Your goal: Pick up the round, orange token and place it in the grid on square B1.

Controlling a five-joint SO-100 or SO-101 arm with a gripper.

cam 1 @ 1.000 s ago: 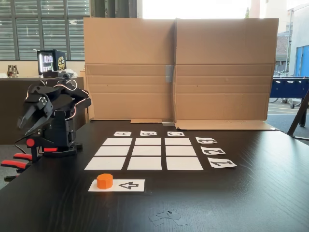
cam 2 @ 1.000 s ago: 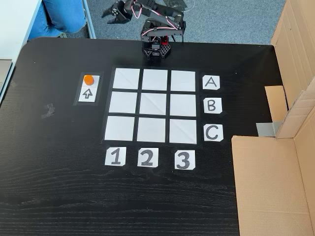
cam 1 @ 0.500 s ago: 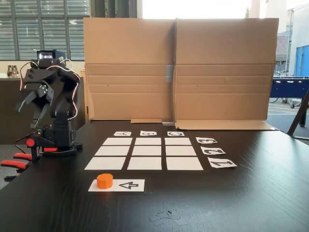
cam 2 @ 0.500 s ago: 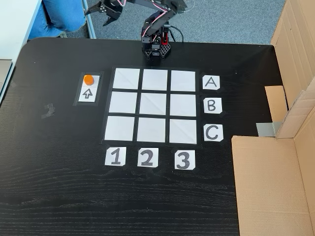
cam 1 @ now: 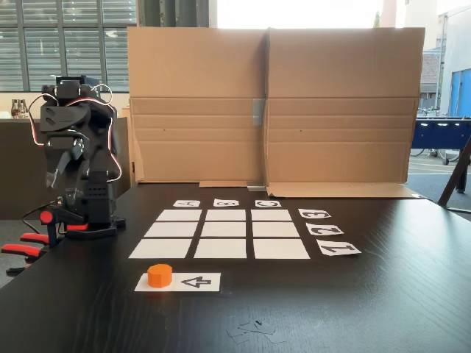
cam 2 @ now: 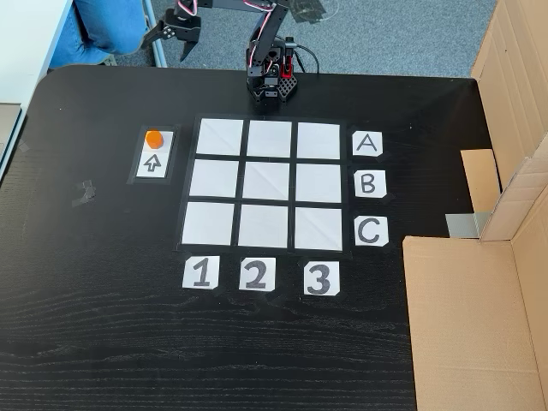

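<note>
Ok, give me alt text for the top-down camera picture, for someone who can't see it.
An orange token sits on a white arrow strip left of a three-by-three white paper grid on a black table. The robot arm's gripper hangs beyond the table's far edge, apart from the token.

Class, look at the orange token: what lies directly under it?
The token sits on the end of a white paper strip printed with a black arrow. Whatever is printed beneath the token is covered.
</note>
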